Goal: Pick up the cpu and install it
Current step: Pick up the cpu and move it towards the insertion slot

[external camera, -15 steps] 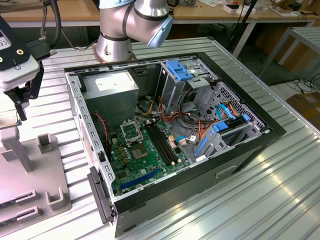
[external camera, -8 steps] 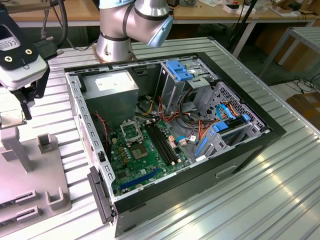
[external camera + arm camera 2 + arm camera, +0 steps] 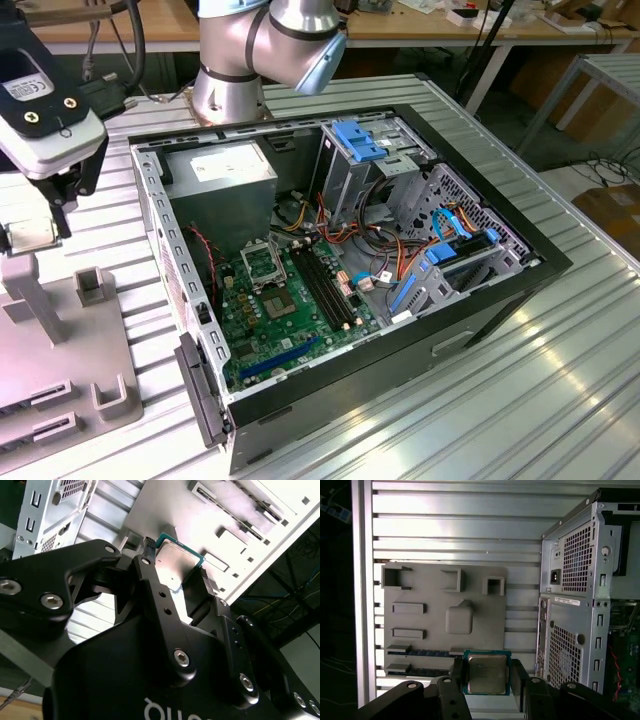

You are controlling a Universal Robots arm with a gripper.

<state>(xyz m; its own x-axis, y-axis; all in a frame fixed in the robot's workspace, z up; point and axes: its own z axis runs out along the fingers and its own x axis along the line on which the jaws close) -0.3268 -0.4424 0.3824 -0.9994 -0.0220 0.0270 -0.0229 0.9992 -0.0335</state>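
Gripper: the gripper (image 3: pixel 487 681) is clamped on the cpu (image 3: pixel 486 674), one finger on each of two opposite edges, in both wrist views

Cpu: off the table and pinched flat, with its metal face toward the first wrist view; in the second wrist view the cpu (image 3: pixel 176 562) sits between the fingertips (image 3: pixel 148 556)

Position: I'm over the grey fixture tray (image 3: pixel 445 605), beside the rear panel of the computer case (image 3: pixel 575 630)

Socket: the metal-framed socket (image 3: pixel 262 263) is on the motherboard (image 3: pixel 290 315) inside the case, well apart from the chip; I can't tell if its frame is up

Step in hand: I read this as the carry, with the chip lifted and not yet seated

Doing it well: I'd hold the chip level, grip by the edges only, and squeeze just enough that it can't twist between the pads

Risk: my guess is a tilt or a slip here would spoil the alignment

Writing: there's a white label (image 3: pixel 567 601) on the case's rear panel and faint marks on the chip's face, and I'm not reading either
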